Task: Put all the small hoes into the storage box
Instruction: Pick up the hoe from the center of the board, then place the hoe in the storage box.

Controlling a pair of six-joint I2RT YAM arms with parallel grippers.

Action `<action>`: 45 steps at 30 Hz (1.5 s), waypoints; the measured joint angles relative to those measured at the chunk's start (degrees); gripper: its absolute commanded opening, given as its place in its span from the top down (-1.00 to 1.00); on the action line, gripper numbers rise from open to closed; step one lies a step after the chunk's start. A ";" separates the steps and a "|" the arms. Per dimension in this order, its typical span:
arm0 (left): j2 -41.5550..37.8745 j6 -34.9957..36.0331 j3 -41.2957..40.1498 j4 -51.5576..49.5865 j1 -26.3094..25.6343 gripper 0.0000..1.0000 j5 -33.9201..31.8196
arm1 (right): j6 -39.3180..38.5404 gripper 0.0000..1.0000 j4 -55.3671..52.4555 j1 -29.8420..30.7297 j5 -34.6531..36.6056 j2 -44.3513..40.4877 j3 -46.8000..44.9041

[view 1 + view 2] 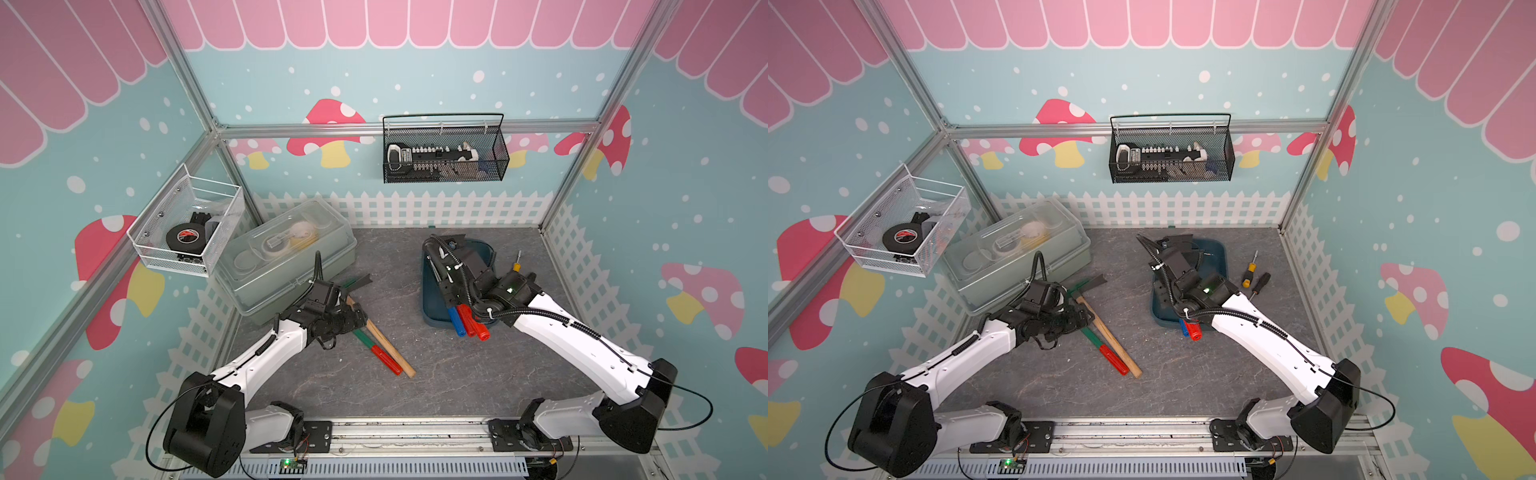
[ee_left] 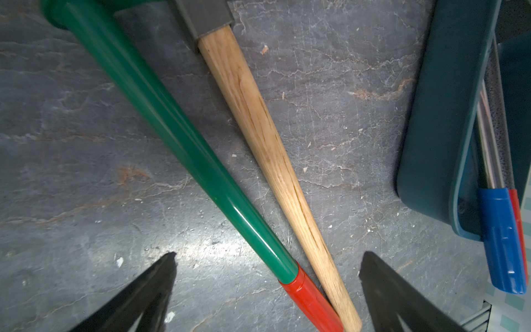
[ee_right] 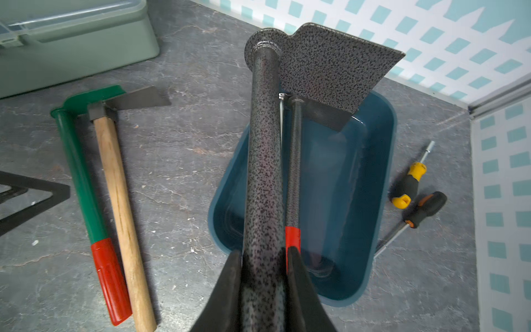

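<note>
I hold the speckled small hoe [image 3: 263,161] pinched in the right gripper [image 3: 264,253] by its handle, blade over the far end of the teal storage box [image 3: 370,178], meaning to lay it lengthwise; left gripper [image 2: 268,254] spread above the green-handled hoe [image 2: 172,143].

Readable text: none in any view.
Black tape roll [image 1: 185,237]: a red and white mark on its face, seen in both top views, too small to make out any letters.
Black tool [image 1: 432,154] in the black wire basket [image 1: 496,168]: rows of small white marks along it, not legible as letters or numbers.
Screwdriver handles [image 3: 409,184]: plain yellow, orange and black areas in the right wrist view, with no print that can be read.
</note>
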 measured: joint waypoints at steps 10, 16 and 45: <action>0.76 0.00 0.79 0.24 0.00 -0.98 0.44 | -2.03 0.82 -0.90 -7.82 -0.33 -3.93 -6.01; 1.27 0.00 1.36 0.35 0.00 -0.98 0.68 | -3.06 0.83 0.92 -11.43 -2.14 -4.59 -9.40; 1.51 0.07 1.86 0.46 0.00 -0.98 1.29 | -6.99 0.86 19.74 -18.78 -10.69 7.61 -17.81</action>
